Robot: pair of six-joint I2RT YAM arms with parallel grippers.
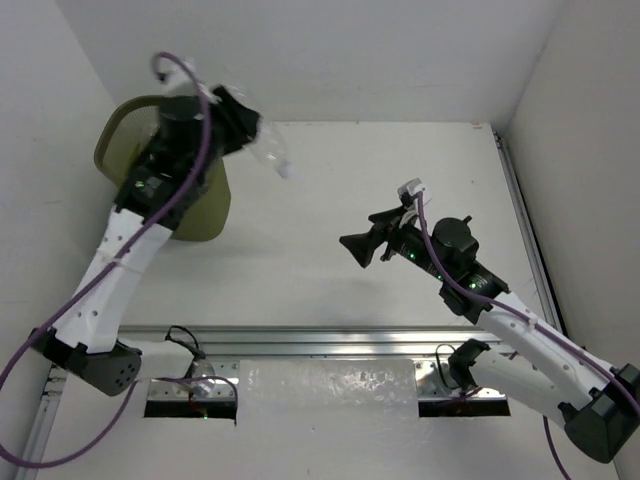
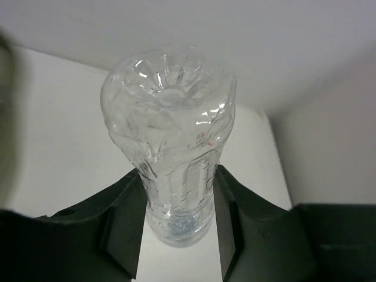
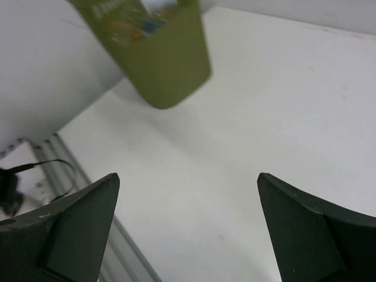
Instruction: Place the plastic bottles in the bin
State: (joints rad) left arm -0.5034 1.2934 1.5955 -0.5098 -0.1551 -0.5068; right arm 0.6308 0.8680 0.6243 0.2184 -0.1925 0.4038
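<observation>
At the far left of the white counter point(image 1: 400, 170), the olive-green bin point(image 1: 205, 215) was seen standing close to the left wall. Across its top the left arm point(image 1: 105, 260) was stretched. The left fingers point(image 1: 235, 110) were clenched on 1 clear plastic bottle point(image 1: 272, 155), with 1 finger pressed to each side of its narrower part. The bottle was held in the air, off the counter. From overhead it was shown just right of the bin's rim, slanting away from the fingers. Through the left wrist camera, the bottle point(image 2: 170, 147) was viewed between the 2 black left fingers point(image 2: 120, 229), with its crinkled, petal-moulded end uppermost.

On the right side, the right arm point(image 1: 520, 320) was raised above the middle of the counter, well apart from the bin. The right fingers point(image 1: 355, 247) were spread wide, and nothing was gripped between them. Through the right wrist camera, the right fingers point(image 3: 76, 229) were shown at the lower corners, with white counter between them. The bin point(image 3: 170, 64) was seen beyond, slanted by the camera's angle. Blurred orange and blue shapes were glimpsed at its mouth, but what they were could not be told.
</observation>
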